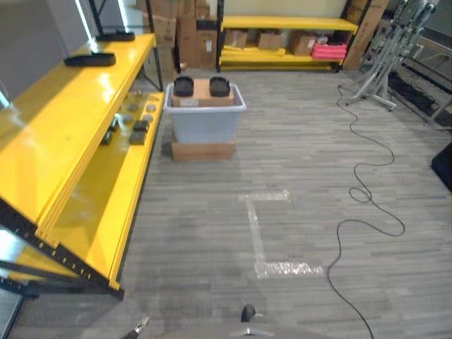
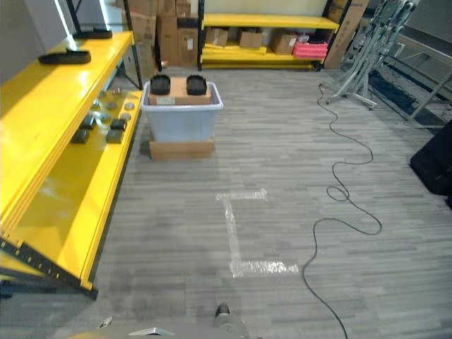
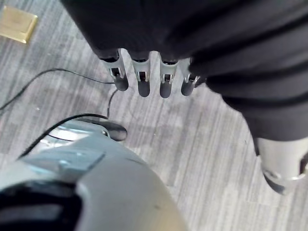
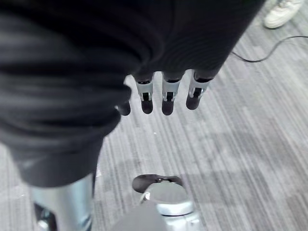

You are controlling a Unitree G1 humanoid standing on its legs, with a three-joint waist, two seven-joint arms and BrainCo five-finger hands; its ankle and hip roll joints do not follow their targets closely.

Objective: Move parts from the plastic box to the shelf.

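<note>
With my left hand [image 3: 149, 79] and right hand [image 4: 166, 94] hanging slack-fingered and empty, the plastic box [image 1: 205, 113] sits upper centre beside the shelf [image 1: 78, 141], so I should stay clear of the floor cable [image 1: 367, 191] walking over.

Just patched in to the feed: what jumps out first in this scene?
The long yellow shelf along the robot's left dominates, with small dark parts on its lower level. Ahead, by its far end, a grey plastic box sits on a cardboard base, two black parts on top. Both hands, left and right, hang open over the floor.
</note>
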